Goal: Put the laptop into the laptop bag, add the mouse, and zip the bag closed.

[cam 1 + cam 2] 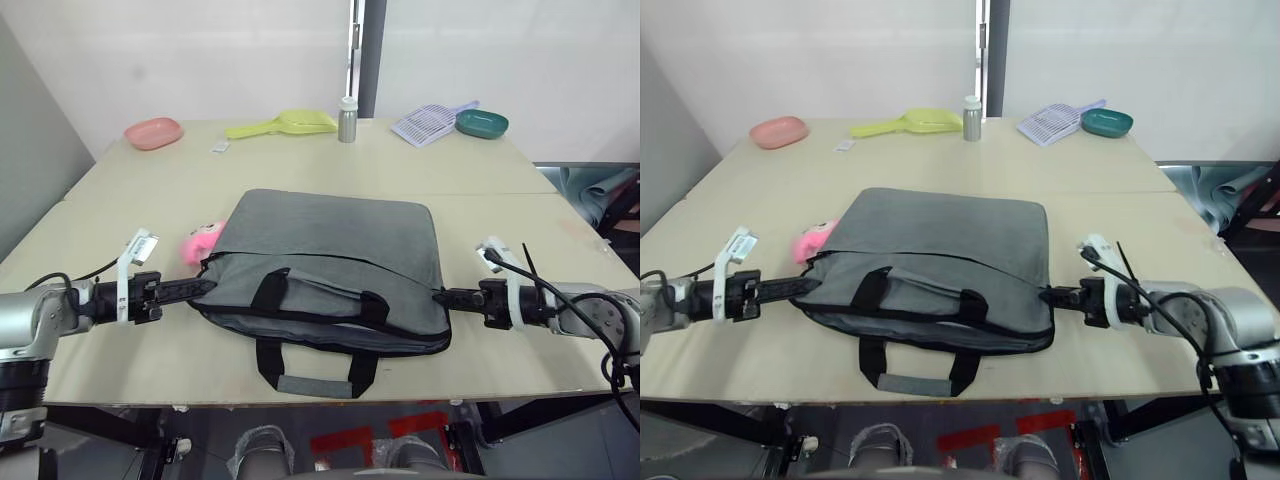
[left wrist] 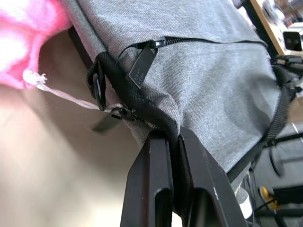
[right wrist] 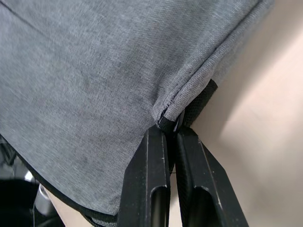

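The grey laptop bag [image 1: 330,250] lies flat in the middle of the table, its black strap handles [image 1: 312,372] hanging toward the front edge. My left gripper [image 1: 205,287] is shut on the bag's left end, pinching the black edging just below a zip pull [image 2: 142,66]. My right gripper [image 1: 440,296] is shut on the bag's right end, with the edge seam [image 3: 187,97] squeezed between its fingers. The zip line [image 1: 300,256] runs across the bag's top face. The laptop and the mouse are out of view.
A pink plush toy [image 1: 200,240] sits against the bag's left side. Along the far edge stand a pink bowl [image 1: 153,132], a yellow scoop [image 1: 285,124], a metal bottle [image 1: 347,120], a pale slotted scoop [image 1: 425,124] and a teal bowl [image 1: 481,123].
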